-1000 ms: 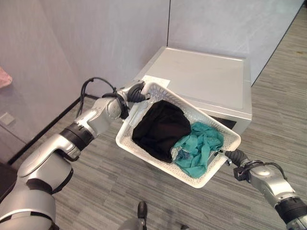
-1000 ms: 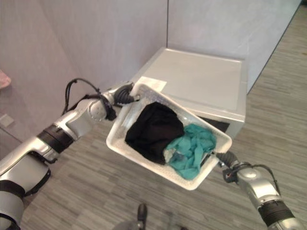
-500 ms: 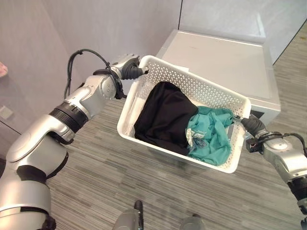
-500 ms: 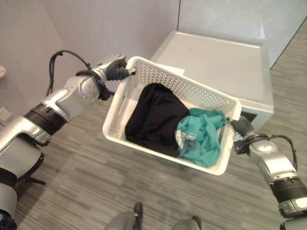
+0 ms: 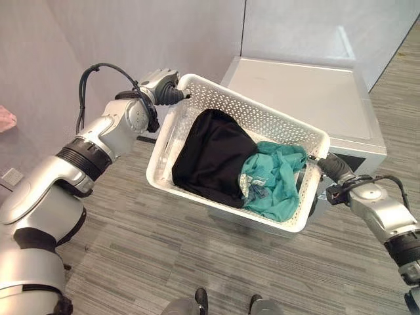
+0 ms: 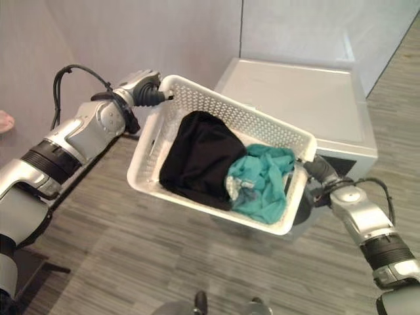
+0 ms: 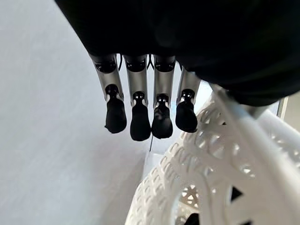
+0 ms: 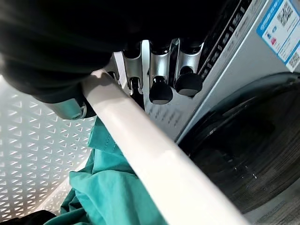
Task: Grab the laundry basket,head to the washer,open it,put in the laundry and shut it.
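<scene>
The white laundry basket (image 5: 231, 197) hangs in the air between the 2 arms, just in front of the silver washer (image 5: 308, 98), and over the last second it has risen and turned slightly, its right end still lower, while the whole view has shifted too, so part of that change is the head camera moving with the robot. Inside the basket a black garment (image 5: 210, 157) lies toward the left end and a teal garment (image 5: 272, 184) toward the right end, both settled in place.

The right hand (image 5: 331, 167) is at the basket's right end, and its wrist view shows the rim bar (image 8: 140, 164) running through the palm with the fingers (image 8: 160, 91) curled over it: a closed grasp on the rim. Past those fingers the washer's dark round door (image 8: 243, 154) sits very close, apparently still closed.

The left hand (image 5: 164, 88) holds the far left corner; in its wrist view the fingers (image 7: 140, 119) hang fairly straight on the outer side of the perforated wall (image 7: 187, 187), and the thumb is hidden, so I cannot tell whether it truly grips or just braces.

My reading: the carry is nearly over, and the basket will likely have to be set down to free a hand for the door.
</scene>
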